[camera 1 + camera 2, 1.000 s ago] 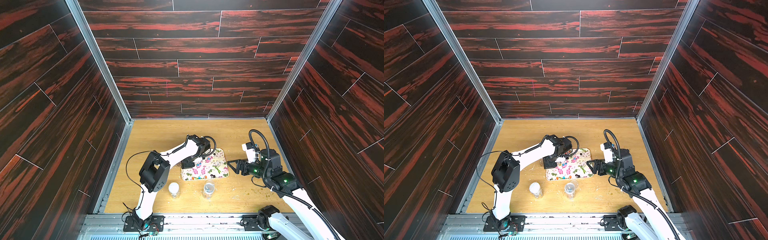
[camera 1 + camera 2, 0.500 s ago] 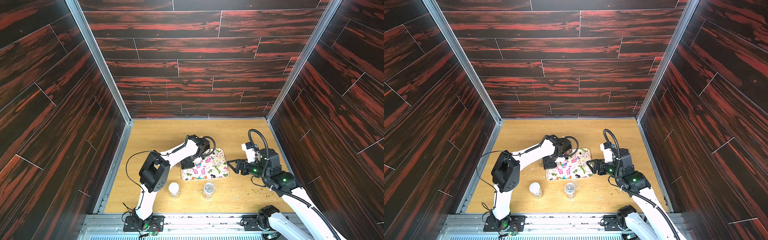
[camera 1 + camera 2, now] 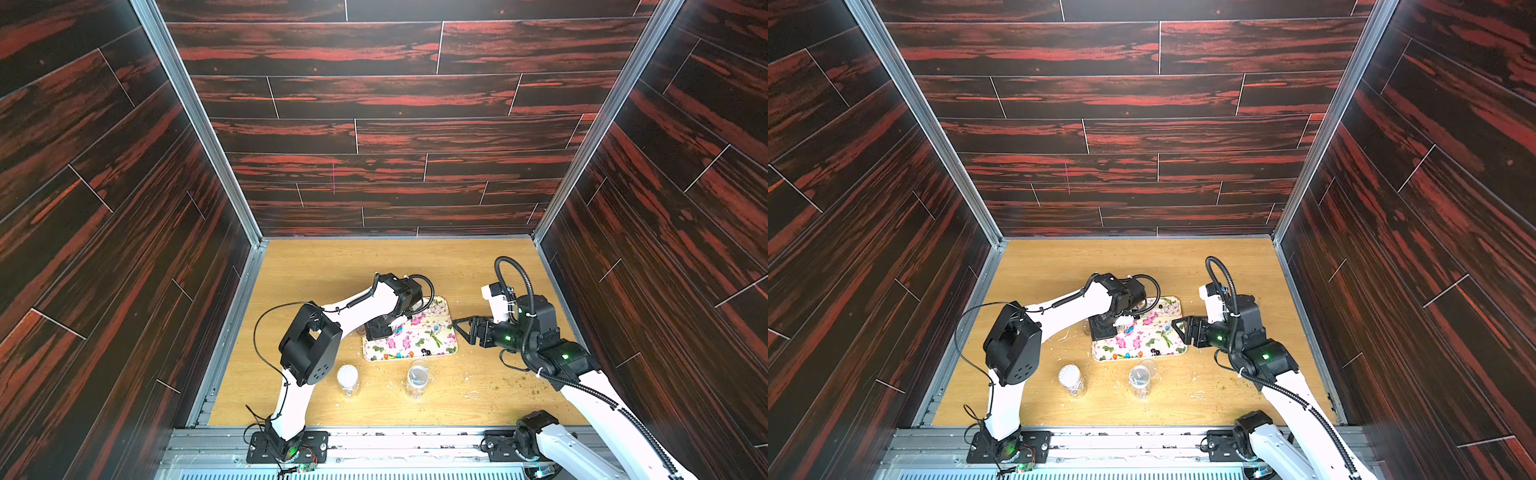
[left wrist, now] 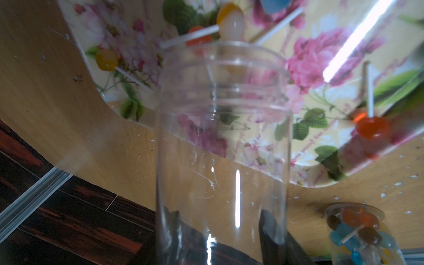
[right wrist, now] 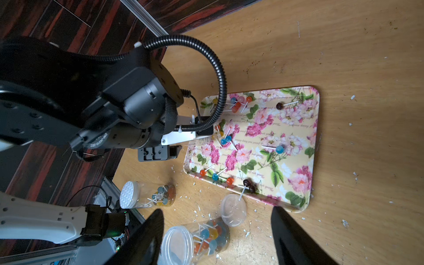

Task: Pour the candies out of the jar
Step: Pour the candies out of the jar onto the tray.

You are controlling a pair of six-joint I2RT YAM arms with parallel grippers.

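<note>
**Front of counter (image 3: pixel 332 266).** A capped jar (image 3: pixel 348 377) with a white lid and an open jar (image 3: pixel 417 377) stand upright, apart from each other. Both are part-filled with ball candies on thin white sticks. A clear lid (image 5: pixel 233 210) lies flat between the open jar and the tray, just beside the tray's near rim. Pale crumbs (image 5: pixel 199 207) are scattered around these items.

**Mid counter.** The floral tray (image 5: pixel 298 146) lies flat. The candies (image 5: pixel 226 138) lie loose on it, blue, orange, red and dark:
- a row along the near rim
- a cluster at the jar mouth
- a cluster at the far corner on the left arm's side
- one blue near the middle
- one dark by the far rim

**Left claw (image 4: pixel 218 220).** It is clamped on the body of the empty jar (image 4: pixel 222 137), toward the jar's base. The jar is tilted, with its mouth over the tray's edge on the left arm's side. In the left wrist view its body reads empty.

**Right claw (image 3: pixel 464 331).** Its jaws stand wide and hold nothing. It points at the tray from the right arm's side, near the rim and apart from it.

**Far counter.** The wood surface runs to a dark red plank wall.
</note>
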